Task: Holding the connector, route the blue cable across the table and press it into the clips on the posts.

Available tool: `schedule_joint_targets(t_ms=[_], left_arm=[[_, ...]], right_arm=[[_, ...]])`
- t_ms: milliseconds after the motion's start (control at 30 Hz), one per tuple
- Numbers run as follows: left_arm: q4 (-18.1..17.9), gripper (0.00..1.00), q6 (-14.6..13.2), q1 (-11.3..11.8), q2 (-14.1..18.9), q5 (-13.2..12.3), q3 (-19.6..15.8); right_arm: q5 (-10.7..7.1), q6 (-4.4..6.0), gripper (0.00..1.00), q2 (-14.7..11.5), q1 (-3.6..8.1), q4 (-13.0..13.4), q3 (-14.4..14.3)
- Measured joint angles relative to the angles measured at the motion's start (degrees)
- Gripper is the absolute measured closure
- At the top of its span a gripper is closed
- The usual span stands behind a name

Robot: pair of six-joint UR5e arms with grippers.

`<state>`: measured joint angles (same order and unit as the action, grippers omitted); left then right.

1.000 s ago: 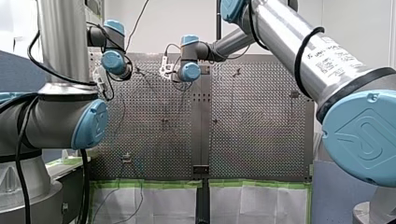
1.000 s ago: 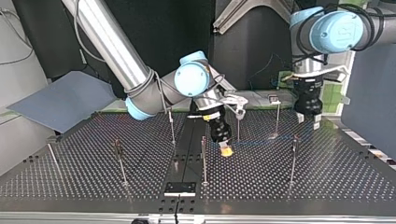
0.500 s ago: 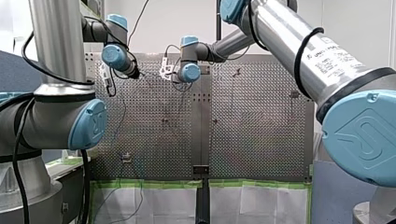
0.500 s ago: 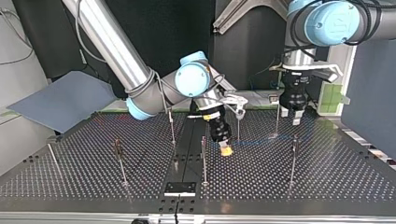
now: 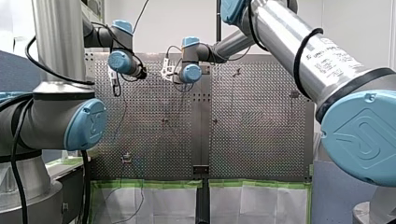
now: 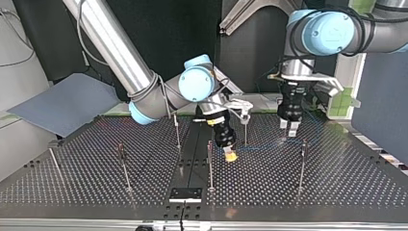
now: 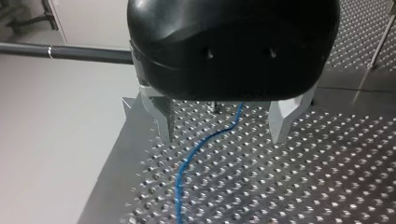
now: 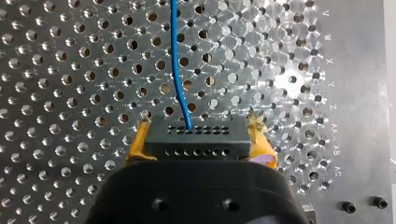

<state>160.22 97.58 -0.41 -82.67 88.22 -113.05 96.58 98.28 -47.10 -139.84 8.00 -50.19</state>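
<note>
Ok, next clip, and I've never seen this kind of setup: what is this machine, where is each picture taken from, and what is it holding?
Two robot arms work over a perforated table with thin upright posts on it. The front view looks from behind the arms; the top view faces them from across the table, so sides are swapped there. The other two pictures come from cameras on the wrists. My right gripper, with yellow pads, is shut on a black connector; a blue cable leaves it and runs over the table. My left gripper is open, straddling the cable without gripping it.
</note>
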Motion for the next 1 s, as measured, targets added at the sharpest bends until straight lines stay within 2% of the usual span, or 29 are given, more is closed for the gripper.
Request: schedule_joint_targets(t_ms=[200,367,600,1000], left_arm=[[-2.9,0.00,-0.2,-1.3,-1.1,1.1,1.2],[-3.8,0.00,-0.4,-2.2,-3.2,2.1,3.0],[-4.4,0.00,-1.5,-3.3,-6.5,4.9,6.1],[-6.0,0.00,-1.4,-3.3,-11.3,7.5,7.4]], right_arm=[[0.01,0.00,1.00,0.0,0.10,0.0,0.0],[0.00,0.00,1.00,0.1,0.13,0.0,0.0],[-0.06,0.00,1.00,0.2,0.14,0.0,0.0],[-0.12,0.00,1.00,0.5,0.14,0.0,0.0]])
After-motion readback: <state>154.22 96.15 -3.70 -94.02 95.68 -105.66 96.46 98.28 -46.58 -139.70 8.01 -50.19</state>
